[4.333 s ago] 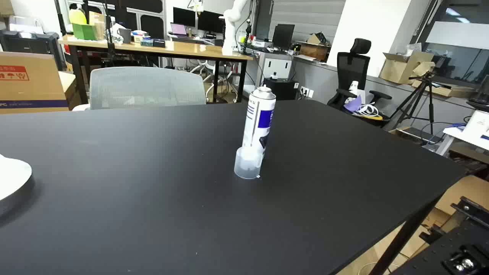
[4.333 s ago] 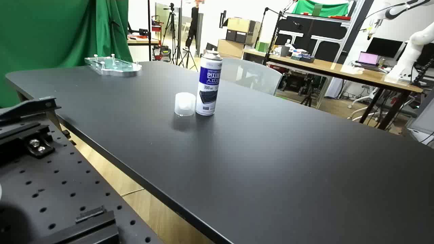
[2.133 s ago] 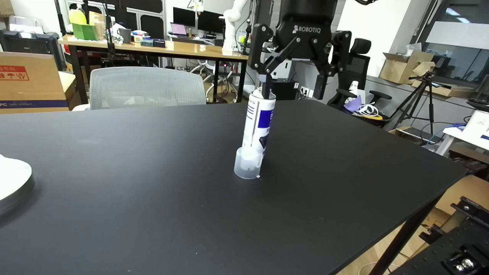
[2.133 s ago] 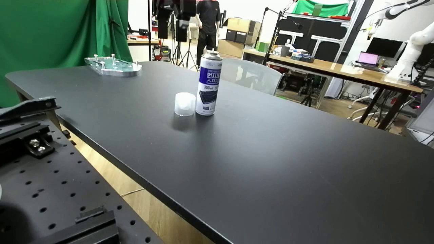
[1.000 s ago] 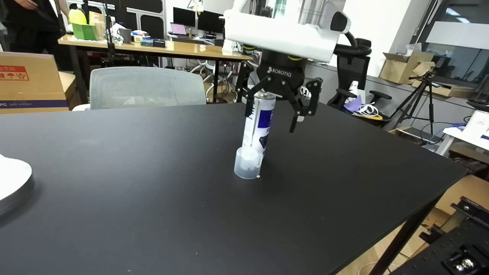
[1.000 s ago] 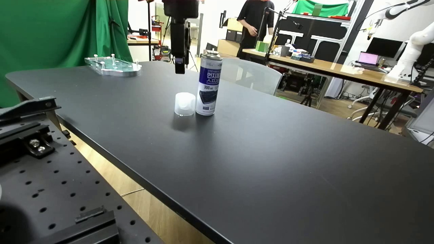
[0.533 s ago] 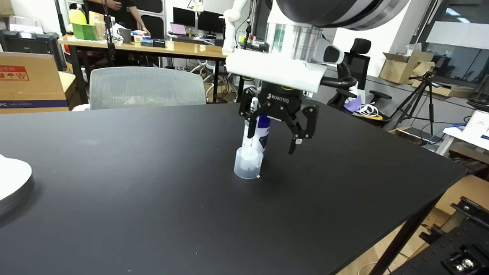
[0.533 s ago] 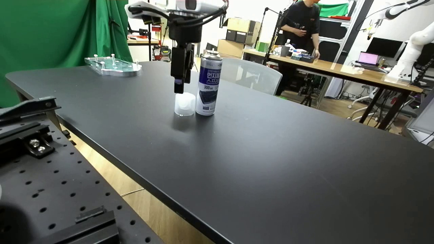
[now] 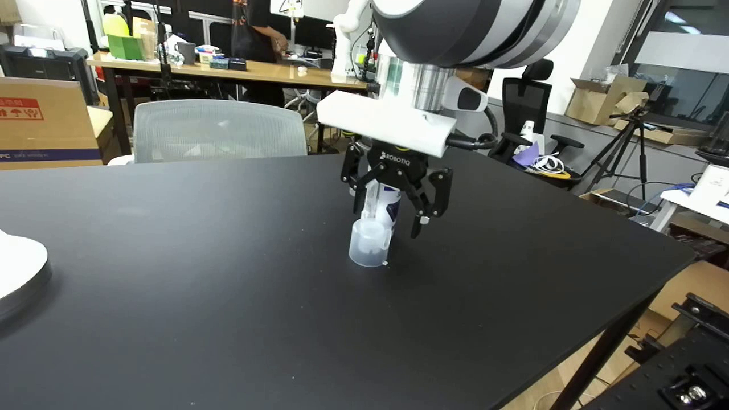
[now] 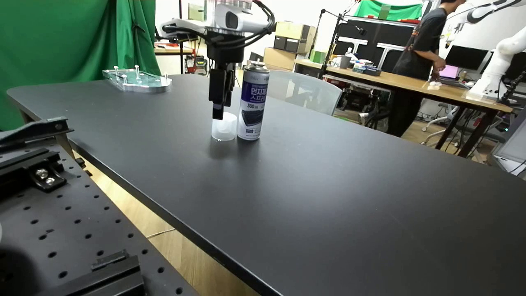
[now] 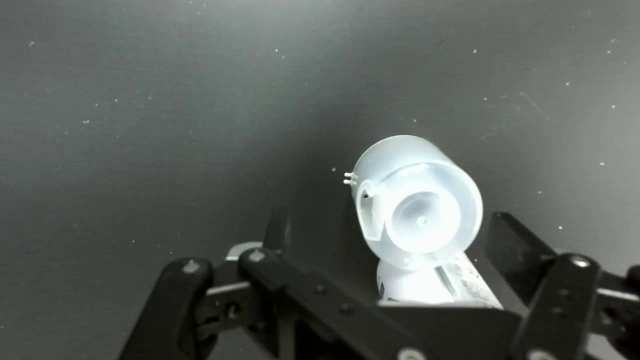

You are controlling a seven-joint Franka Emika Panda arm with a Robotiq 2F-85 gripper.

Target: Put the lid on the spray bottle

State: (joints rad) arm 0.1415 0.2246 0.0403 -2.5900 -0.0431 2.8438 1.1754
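Note:
The lid (image 9: 369, 246), a translucent whitish cap, stands on the black table; it also shows in an exterior view (image 10: 224, 128) and the wrist view (image 11: 415, 200). The spray bottle (image 10: 252, 102), a white can with a blue label, stands upright close beside it; its lower part shows in an exterior view (image 9: 388, 208), its upper part hidden behind my gripper. It shows partly in the wrist view (image 11: 425, 285). My gripper (image 9: 387, 220) is open and empty, pointing down above the lid's level, near the bottle. In the wrist view its fingers (image 11: 391, 229) are spread either side of the lid.
A glass-topped plate with posts (image 10: 137, 80) lies at the table's far end. A white round object (image 9: 20, 265) is at the table's edge. A grey chair (image 9: 219, 131) stands behind the table (image 9: 228, 319). A perforated black platform (image 10: 94, 213) adjoins the table.
My gripper came into view from above, open, and has moved down beside the bottle towards the lid. The lid and bottle have not moved. A person walks past in the background.

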